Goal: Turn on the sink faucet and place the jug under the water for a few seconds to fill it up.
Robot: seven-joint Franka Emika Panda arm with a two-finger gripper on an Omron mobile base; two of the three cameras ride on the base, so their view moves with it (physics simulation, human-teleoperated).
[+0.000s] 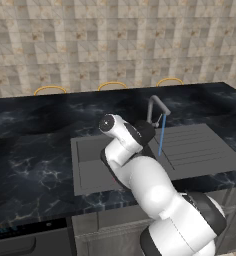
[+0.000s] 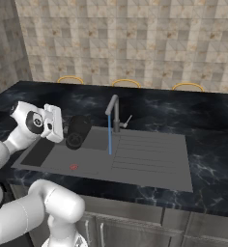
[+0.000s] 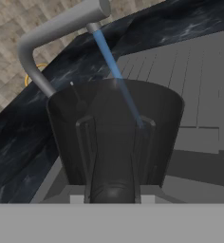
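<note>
A black marbled surface [image 2: 193, 116] runs below a tiled wall, the sink [image 2: 149, 166] set into it. The sink faucet [image 2: 113, 108] is on, the water [image 2: 109, 137] falling into the basin. The claw [image 2: 65, 129] pinches the jug [image 2: 77, 131], held just beside the stream. Next, I judge, the jug's mouth must slide under it.

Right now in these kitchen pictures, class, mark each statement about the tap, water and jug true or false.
1. Light-blue water runs from the slim dark grey metal faucet. True.
2. The small dark cylindrical jug stands on the ribbed drainboard. False: the hand holds it above the dark grey sink.
3. The jug is held left of the stream in the right base view. True.
4. The faucet is dry. False: water flows.
</note>
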